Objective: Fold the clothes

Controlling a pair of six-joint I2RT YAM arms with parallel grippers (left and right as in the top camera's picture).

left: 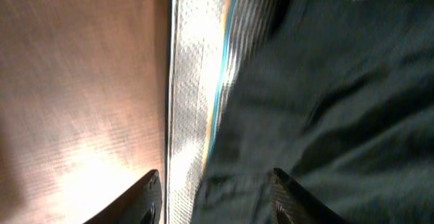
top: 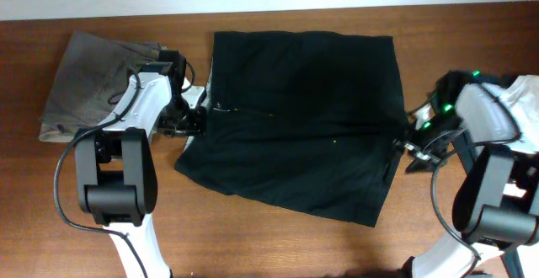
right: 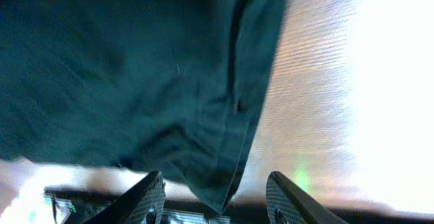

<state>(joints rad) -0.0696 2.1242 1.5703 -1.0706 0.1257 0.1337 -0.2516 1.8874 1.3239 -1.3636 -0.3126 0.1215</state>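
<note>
The black shorts [top: 303, 118] lie spread flat across the middle of the table. My left gripper [top: 195, 114] is at their left edge, at the waistband. In the left wrist view its fingers [left: 215, 197] are open, with the dark fabric [left: 325, 102] and a pale woven strip [left: 196, 81] between them. My right gripper [top: 404, 139] is at the shorts' right edge. In the right wrist view its fingers [right: 217, 200] are open, with the shorts [right: 135, 81] lying flat on the table below them.
A grey garment [top: 88, 80] lies folded at the far left, behind my left arm. A white shirt [top: 526, 101] shows at the right edge, partly under my right arm. Bare wooden table [top: 278, 236] runs along the front.
</note>
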